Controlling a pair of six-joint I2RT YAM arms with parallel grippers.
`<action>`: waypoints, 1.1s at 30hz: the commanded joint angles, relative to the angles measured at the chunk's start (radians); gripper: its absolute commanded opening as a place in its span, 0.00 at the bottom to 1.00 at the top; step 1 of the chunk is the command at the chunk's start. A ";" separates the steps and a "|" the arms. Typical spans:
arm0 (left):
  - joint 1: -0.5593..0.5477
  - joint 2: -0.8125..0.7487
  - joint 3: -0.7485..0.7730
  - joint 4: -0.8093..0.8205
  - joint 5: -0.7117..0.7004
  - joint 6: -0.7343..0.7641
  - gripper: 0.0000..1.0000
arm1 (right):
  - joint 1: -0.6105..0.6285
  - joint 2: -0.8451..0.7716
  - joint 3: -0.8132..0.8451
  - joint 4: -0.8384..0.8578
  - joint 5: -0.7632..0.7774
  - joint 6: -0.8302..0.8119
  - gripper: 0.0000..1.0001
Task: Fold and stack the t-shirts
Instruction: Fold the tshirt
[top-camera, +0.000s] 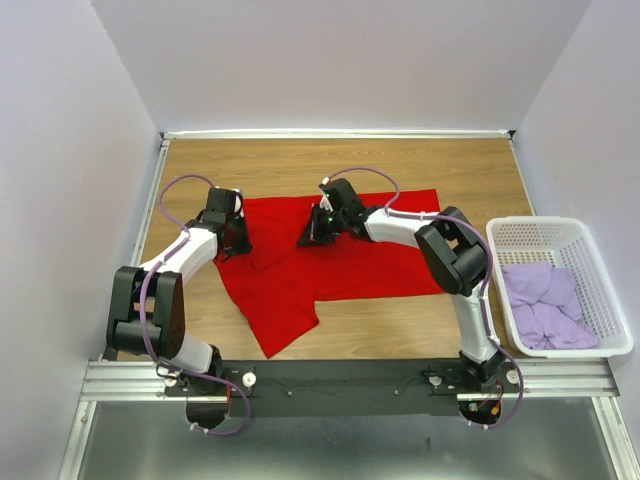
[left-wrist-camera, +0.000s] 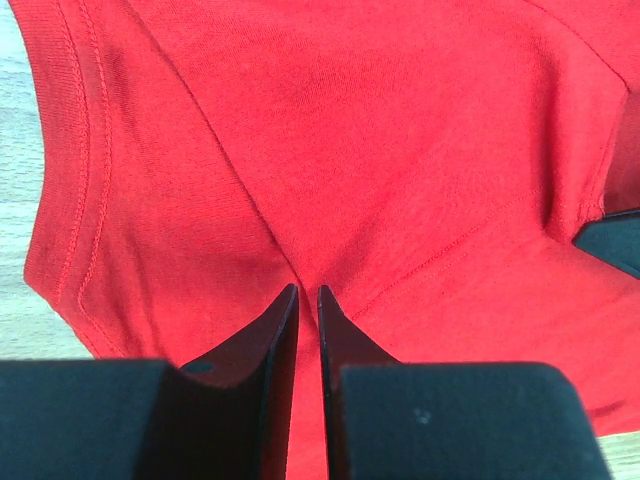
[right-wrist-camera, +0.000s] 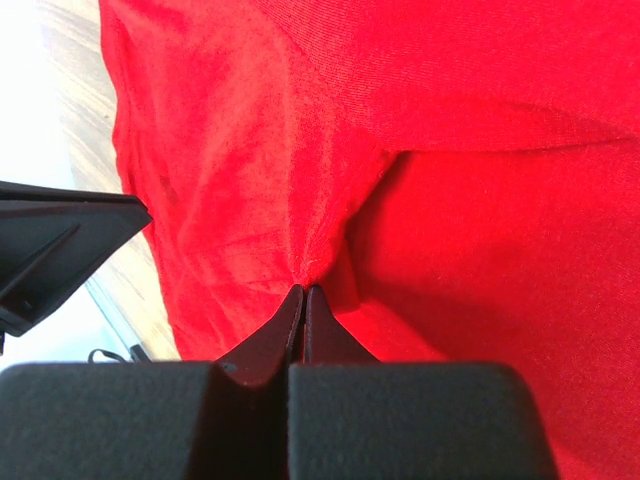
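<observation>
A bright red t-shirt (top-camera: 340, 265) lies spread on the wooden table, one part trailing toward the near edge. My left gripper (top-camera: 238, 240) sits at the shirt's left side. Its jaws (left-wrist-camera: 308, 292) stand a narrow slit apart with a fold of red cloth (left-wrist-camera: 400, 150) between them. My right gripper (top-camera: 308, 238) is over the shirt's middle, shut, and the red cloth (right-wrist-camera: 480, 200) gathers into a pinch at its tips (right-wrist-camera: 303, 290). Pale lilac t-shirts (top-camera: 545, 305) lie crumpled in the basket at the right.
A white lattice basket (top-camera: 540, 225) stands at the table's right edge. Grey walls close in the table on the left, back and right. The arms' mounting rail (top-camera: 340, 380) runs along the near edge. Bare wood (top-camera: 300, 165) shows behind the shirt.
</observation>
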 joint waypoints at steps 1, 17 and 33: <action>0.001 -0.030 0.024 -0.018 -0.028 0.006 0.21 | 0.008 -0.014 0.037 0.014 -0.007 0.042 0.04; 0.001 -0.059 0.009 -0.043 -0.005 -0.014 0.21 | 0.007 -0.097 -0.073 -0.085 0.156 -0.047 0.13; 0.036 0.016 0.131 -0.029 -0.061 0.007 0.21 | -0.117 -0.232 -0.088 -0.160 0.327 -0.257 0.56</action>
